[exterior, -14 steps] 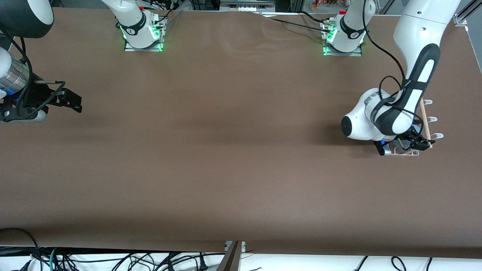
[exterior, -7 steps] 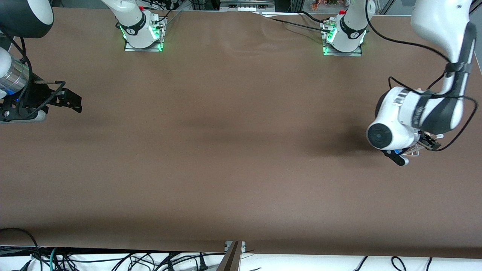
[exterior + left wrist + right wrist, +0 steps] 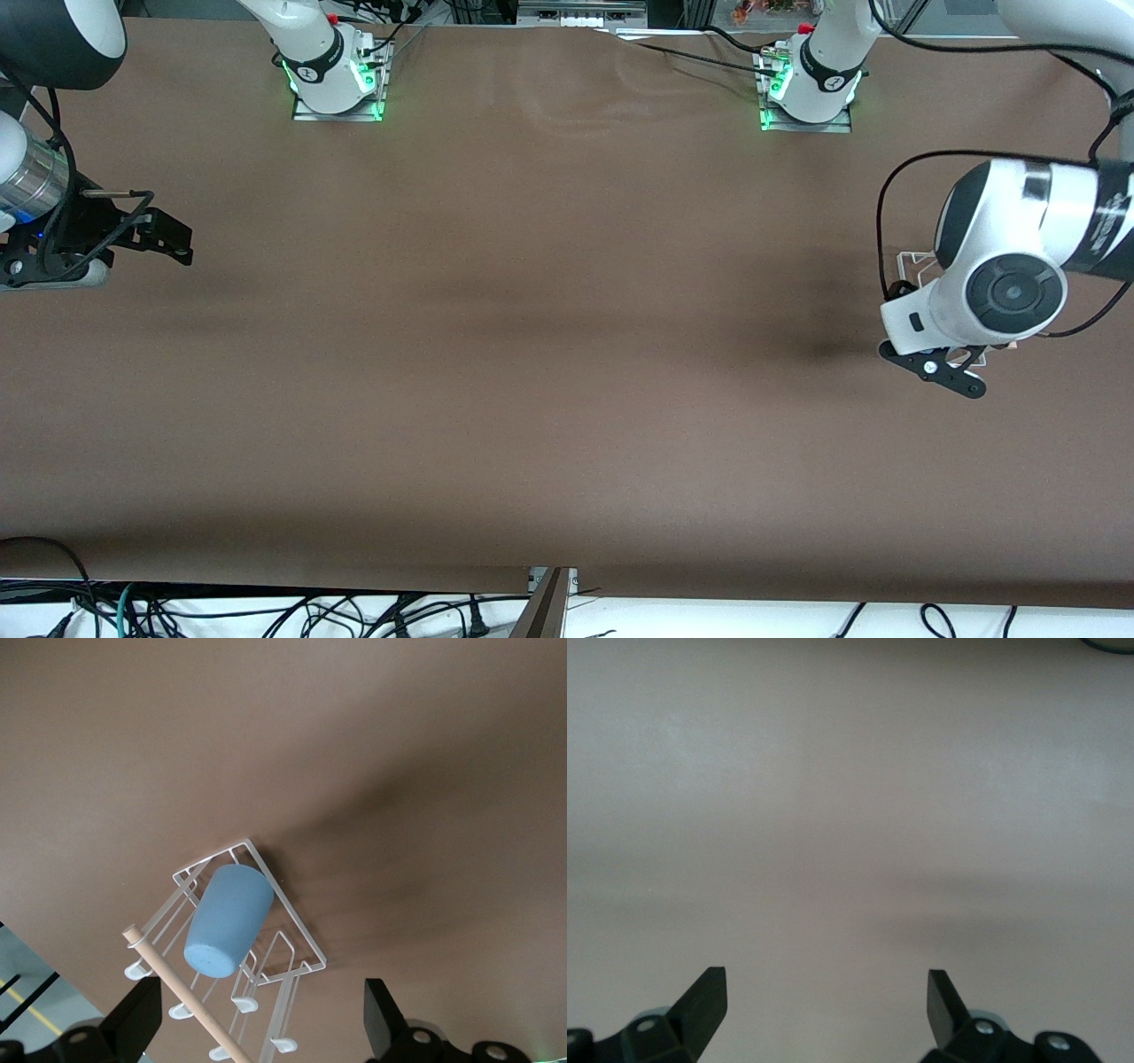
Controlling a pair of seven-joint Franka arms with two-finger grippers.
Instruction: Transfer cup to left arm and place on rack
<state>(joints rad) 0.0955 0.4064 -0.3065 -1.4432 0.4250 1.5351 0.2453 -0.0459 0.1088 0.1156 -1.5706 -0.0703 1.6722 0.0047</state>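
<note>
The light-blue cup (image 3: pixel 229 920) sits upside down on the prongs of the white wire rack (image 3: pixel 289 900), just beside its pale wooden dowel (image 3: pixel 180 992). My left gripper (image 3: pixel 261 1014) hangs above the rack, open and empty, with its fingers clear of the cup. In the front view the left arm's wrist covers the cup and most of the rack (image 3: pixel 912 260) at the left arm's end of the table. My right gripper (image 3: pixel 173 239) waits open and empty over bare table at the right arm's end; it also shows in the right wrist view (image 3: pixel 826 992).
The brown table (image 3: pixel 532 354) stretches between the two arms. The arm bases (image 3: pixel 337 80) (image 3: pixel 811 84) stand along the edge farthest from the front camera. Cables lie below the table's near edge (image 3: pixel 266 611).
My left arm has risen from the rack and swung its wrist toward the table's end, leaving the cup on the prongs. The right arm has not moved.
</note>
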